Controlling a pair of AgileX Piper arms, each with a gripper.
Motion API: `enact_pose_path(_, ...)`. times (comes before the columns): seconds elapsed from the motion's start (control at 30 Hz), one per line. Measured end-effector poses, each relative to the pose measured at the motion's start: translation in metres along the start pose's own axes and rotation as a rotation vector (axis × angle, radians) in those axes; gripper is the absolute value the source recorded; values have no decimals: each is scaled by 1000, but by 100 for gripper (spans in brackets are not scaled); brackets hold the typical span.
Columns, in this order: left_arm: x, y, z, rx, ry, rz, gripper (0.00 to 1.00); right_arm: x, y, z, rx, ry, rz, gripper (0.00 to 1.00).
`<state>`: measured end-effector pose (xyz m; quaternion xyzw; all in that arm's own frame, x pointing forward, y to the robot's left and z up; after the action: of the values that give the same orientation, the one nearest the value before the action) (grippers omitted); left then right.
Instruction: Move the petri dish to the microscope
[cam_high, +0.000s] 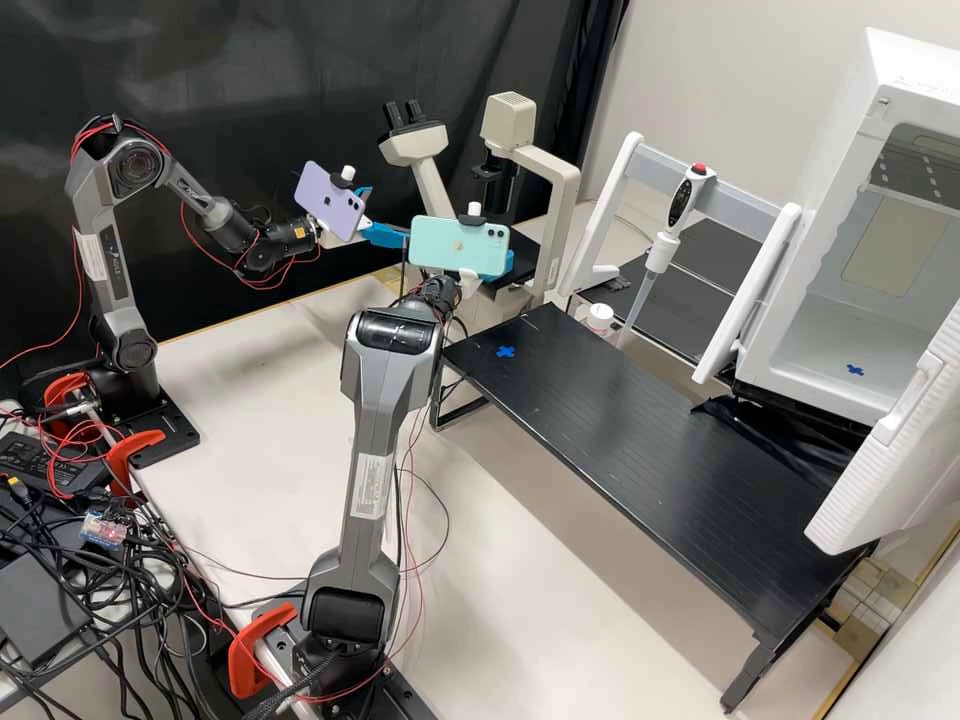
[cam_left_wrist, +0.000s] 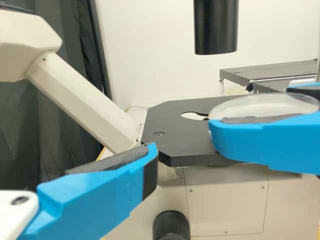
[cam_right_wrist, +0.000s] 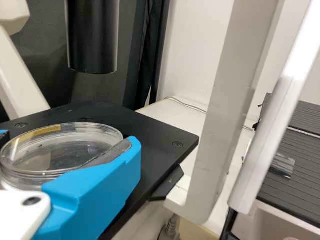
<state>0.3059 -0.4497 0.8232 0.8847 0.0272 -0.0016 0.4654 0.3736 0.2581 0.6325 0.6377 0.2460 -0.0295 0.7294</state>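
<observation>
Much of the right pincer (cam_high: 508, 262) hides behind a phone (cam_high: 452, 243) in the high view; part open, it grips the petri dish (cam_right_wrist: 62, 150) at the microscope stage (cam_right_wrist: 152, 147), dish-to-stage contact unclear; the left pincer (cam_high: 388, 214) gapes wide, empty.

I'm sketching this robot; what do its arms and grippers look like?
Both arms are dark grey with black joints, pale labels and red cables. The left gripper and right gripper are white with bright blue, dark-padded fingers. A purple phone and green phone are mounted.
</observation>
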Motion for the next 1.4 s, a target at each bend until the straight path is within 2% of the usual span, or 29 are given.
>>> enact_pose_path(0.4,0,0,0,0,0,0,100,26,1,-7,10,-25,-60,0)
enact_pose_path(0.67,0,0,0,0,0,0,100,37,3,-1,15,-65,-79,0)
enact_pose_path(0.7,0,0,0,0,0,0,100,38,5,0,21,-68,-74,100)
enact_pose_path(0.87,0,0,0,0,0,0,100,41,8,7,38,-106,-74,100)
enact_pose_path(1.0,0,0,0,0,0,0,100,41,9,8,37,-119,-74,100)
enact_pose_path(1.4,0,0,0,0,0,0,100,40,3,10,35,-95,-89,100)
